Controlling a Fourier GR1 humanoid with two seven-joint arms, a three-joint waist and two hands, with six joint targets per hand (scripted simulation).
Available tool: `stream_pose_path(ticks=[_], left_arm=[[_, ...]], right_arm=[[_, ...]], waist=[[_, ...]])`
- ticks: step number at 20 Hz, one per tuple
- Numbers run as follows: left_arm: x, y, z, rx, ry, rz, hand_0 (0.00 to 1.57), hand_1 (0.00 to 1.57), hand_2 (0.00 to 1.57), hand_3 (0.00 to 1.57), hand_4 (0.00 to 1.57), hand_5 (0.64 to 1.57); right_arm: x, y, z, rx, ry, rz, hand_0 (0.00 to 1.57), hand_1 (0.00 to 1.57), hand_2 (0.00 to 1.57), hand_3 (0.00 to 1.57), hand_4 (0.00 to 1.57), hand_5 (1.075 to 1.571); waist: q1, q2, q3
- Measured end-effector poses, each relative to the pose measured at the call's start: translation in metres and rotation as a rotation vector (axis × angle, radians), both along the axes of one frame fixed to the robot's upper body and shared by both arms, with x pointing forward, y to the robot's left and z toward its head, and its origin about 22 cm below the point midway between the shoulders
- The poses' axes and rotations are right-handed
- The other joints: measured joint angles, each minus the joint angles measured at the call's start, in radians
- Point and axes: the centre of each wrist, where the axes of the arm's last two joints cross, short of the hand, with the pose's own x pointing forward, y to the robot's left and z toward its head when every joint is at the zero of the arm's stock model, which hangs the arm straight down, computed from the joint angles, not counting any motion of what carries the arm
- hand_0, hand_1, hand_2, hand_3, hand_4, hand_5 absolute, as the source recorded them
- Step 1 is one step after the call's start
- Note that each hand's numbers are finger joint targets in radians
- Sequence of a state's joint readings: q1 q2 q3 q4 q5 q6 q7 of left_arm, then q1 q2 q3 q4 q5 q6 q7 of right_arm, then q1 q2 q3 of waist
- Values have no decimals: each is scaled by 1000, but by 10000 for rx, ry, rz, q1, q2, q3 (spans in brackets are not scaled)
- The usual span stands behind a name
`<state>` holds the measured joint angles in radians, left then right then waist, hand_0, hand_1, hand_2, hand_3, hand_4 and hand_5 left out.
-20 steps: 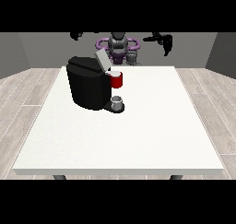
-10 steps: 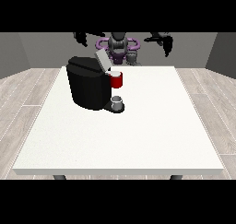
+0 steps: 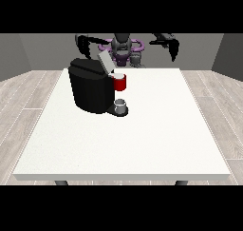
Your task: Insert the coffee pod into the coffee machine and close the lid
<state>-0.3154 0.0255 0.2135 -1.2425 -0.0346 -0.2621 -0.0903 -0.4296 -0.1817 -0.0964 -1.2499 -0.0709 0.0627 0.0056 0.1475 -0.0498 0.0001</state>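
The boxy black coffee machine (image 3: 92,92) stands on the far left part of the large white desk (image 3: 142,139), with its flat grey lid (image 3: 105,62) tilted up and open. The red cylindrical part (image 3: 120,82) at the machine's front, just below the lid, looks like the brew head; whether the coffee pod already sits in it I cannot tell. A small grey cup (image 3: 120,105) rests on the machine's base beneath it.

Both black hands hang above the desk's far edge, the one at the view's left close behind the machine, the other well apart from it. The hand at the view's left (image 3: 84,43) and the hand at the view's right (image 3: 171,45) each hold nothing, fingers hanging downwards and uncurled.

The risks, as I judge them: the lid is a thin hinged plate, so a push landing off its edge may slip past it or shove the whole machine, which has smooth, hard, glossy sides and sits on a slick matte desk. A sweep coming in too low could knock the light cup from its base. If the pod sits crooked, the lid may not shut fully.
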Motion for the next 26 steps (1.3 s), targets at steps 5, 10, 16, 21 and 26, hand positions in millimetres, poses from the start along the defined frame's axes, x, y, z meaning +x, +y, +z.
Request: stream_pose_path(ticks=[5,10,16,21,26], left_arm=[[-7,0,10,98,-220,62,0,0,0,0,0,1571],[-15,16,13,183,-364,233,0,0,0,0,0,1571],[-18,19,20,74,-619,382,0,0,0,0,0,1571],[-12,15,32,284,-940,331,0,0,0,0,0,1571],[-12,19,25,347,-880,608,0,0,0,0,0,1571]], right_arm=[[13,0,-1,-48,-152,95,0,0,0,0,0,1571],[19,18,1,-437,-256,499,0,0,0,0,0,1571],[32,19,12,-537,-549,642,0,0,0,0,0,1571],[42,29,25,-645,-1082,631,0,0,0,0,0,1571],[45,45,29,-732,-1163,830,0,0,0,0,0,1571]], waist=[[-31,447,1],[-219,542,-8],[-242,829,-20],[-77,1149,-52],[-241,1198,-34]])
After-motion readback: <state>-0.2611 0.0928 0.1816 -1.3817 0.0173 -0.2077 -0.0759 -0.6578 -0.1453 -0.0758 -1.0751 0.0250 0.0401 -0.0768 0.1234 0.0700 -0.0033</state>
